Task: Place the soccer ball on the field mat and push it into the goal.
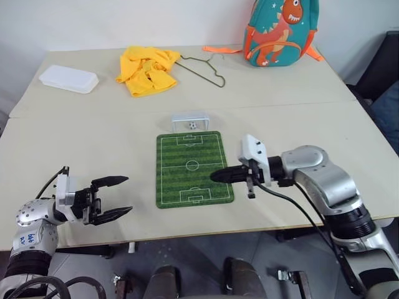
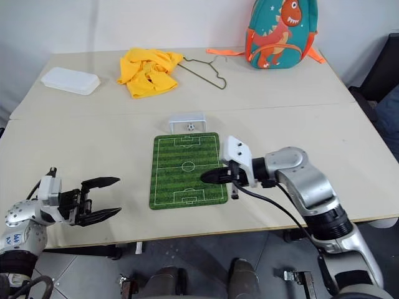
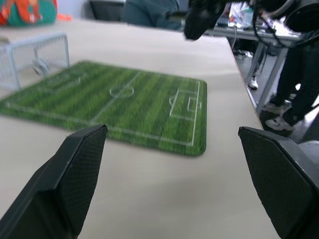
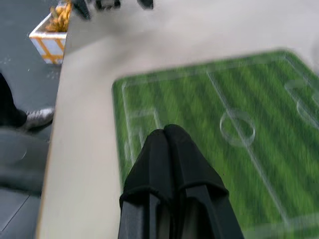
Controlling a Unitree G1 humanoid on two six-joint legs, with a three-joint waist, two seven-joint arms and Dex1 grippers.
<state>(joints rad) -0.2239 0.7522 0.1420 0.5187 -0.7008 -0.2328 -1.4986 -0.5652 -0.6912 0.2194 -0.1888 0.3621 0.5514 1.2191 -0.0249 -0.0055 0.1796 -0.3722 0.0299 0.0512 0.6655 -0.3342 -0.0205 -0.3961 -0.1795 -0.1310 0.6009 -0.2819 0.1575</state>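
Left end effector (image 1: 113,197): held wide open with nothing between its fingers, hovering near the front edge of the bench (image 1: 93,149), well apart from the mat on its left side.

Right end effector (image 1: 215,177): fingers pressed together on nothing, pointing leftward over the near right part of the field mat (image 1: 192,168); in the right wrist view the closed tips are seen above the green stripes.

Field mat: laid flat at mid-bench, its long axis running away from the robot, the far short edge just beside the goal.

Soccer ball (image 1: 192,126): seen inside the mouth of the goal (image 1: 190,118), just past the far edge of the mat; in the left wrist view it sits against the netting.

Step in hand: the push is judged complete, the ball being already in the goal; what remains is judged to be clearing the right arm from the mat.

Good execution: the closed tips are best lifted clear of the mat surface before any sideways travel, so that the mat is not dragged and the goal is not nudged off the ball.

Far bench: a white oblong box (image 1: 68,79), a yellow cloth (image 1: 148,70), a wire hanger (image 1: 206,67) and a dinosaur backpack (image 1: 280,31), all well apart from the play area.
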